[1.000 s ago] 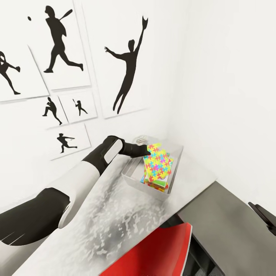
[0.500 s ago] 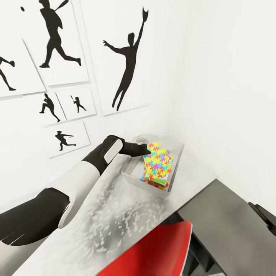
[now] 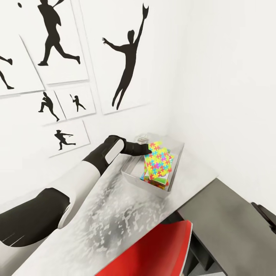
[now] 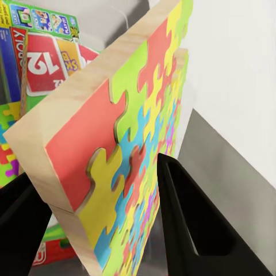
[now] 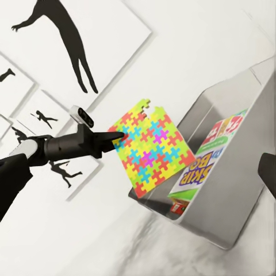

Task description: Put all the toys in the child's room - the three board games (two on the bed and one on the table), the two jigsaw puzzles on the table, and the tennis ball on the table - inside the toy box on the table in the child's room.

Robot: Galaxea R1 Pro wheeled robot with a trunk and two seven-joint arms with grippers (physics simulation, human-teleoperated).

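Observation:
My left gripper (image 3: 147, 152) is shut on a colourful jigsaw puzzle (image 3: 157, 163), a thick wooden board held tilted on edge over the grey toy box (image 3: 132, 179) on the table. In the left wrist view the puzzle (image 4: 123, 149) sits between the two black fingers (image 4: 195, 230), with board games (image 4: 46, 63) standing in the box behind it. The right wrist view shows the puzzle (image 5: 150, 150), the left gripper (image 5: 114, 138), the toy box (image 5: 230, 224) and the board games (image 5: 201, 164) inside it. My right gripper (image 3: 265, 214) hangs low at the right with nothing between its fingers.
The grey speckled table (image 3: 115, 218) runs into a corner of white walls hung with black silhouette posters (image 3: 126, 57). A red chair (image 3: 153, 249) stands at the table's near edge. A lower dark grey surface (image 3: 230, 226) lies to the right.
The head camera has shifted slightly, moving the posters leftward in the picture. The left gripper keeps its hold on the puzzle over the box, almost in the same place.

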